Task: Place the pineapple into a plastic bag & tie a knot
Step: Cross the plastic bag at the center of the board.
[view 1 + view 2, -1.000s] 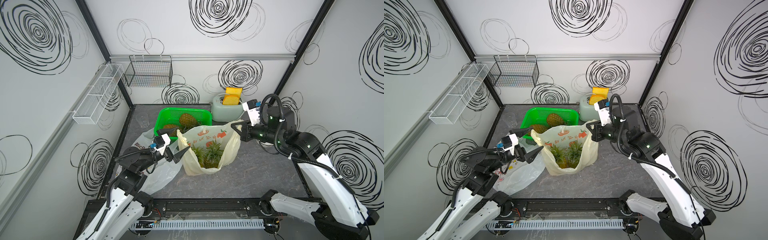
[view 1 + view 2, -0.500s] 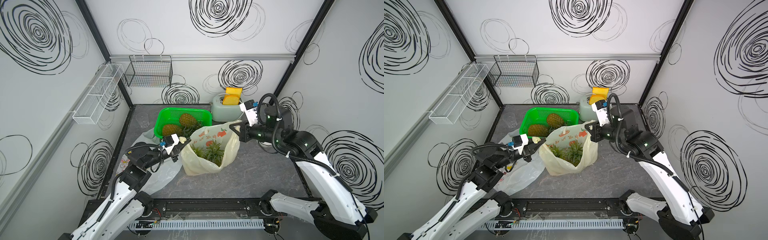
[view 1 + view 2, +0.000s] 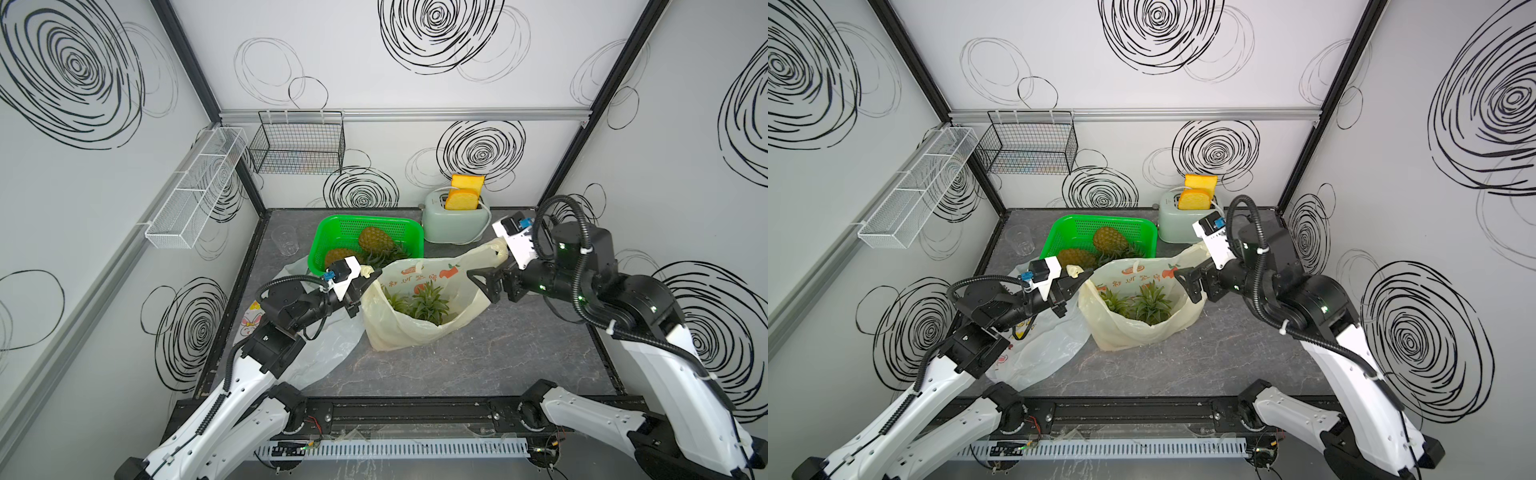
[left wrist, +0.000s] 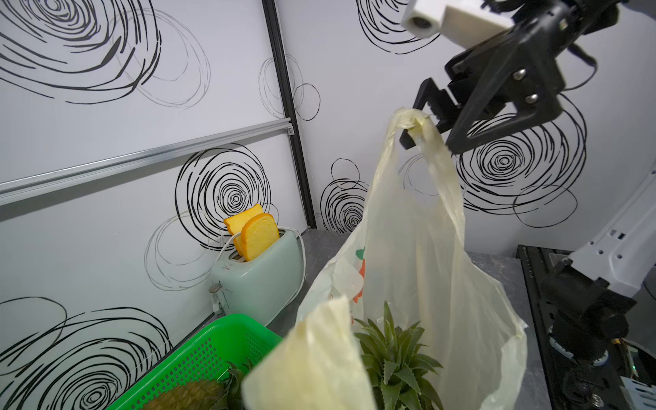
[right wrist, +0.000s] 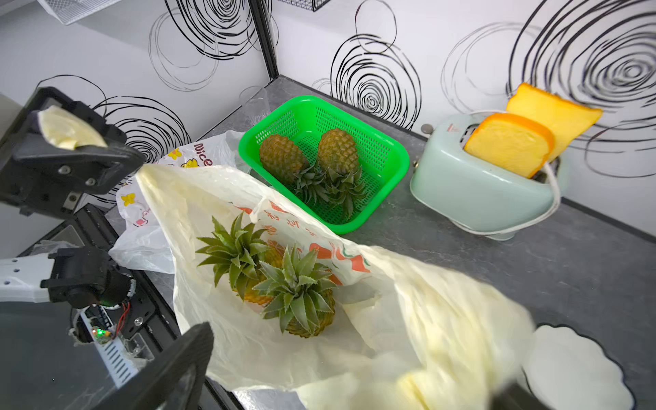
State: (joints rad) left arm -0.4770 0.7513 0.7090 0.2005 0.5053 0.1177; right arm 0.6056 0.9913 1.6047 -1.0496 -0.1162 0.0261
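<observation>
Nearest me on the table (image 3: 498, 353), the plastic bag (image 3: 415, 332) stands open with 2 pineapples (image 3: 428, 301) already inside, crowns up, so I count the loading as done. My left tool (image 3: 372, 275) is clamped on 1 handle (image 5: 65, 129). My right tool (image 3: 482, 286) has its jaws spread wide, the other handle (image 4: 411, 120) merely draped over 1 finger. No knot is tied yet; that remains. Beyond, the green basket (image 3: 332, 232) holds 2 spare pineapples (image 3: 376, 239).
</observation>
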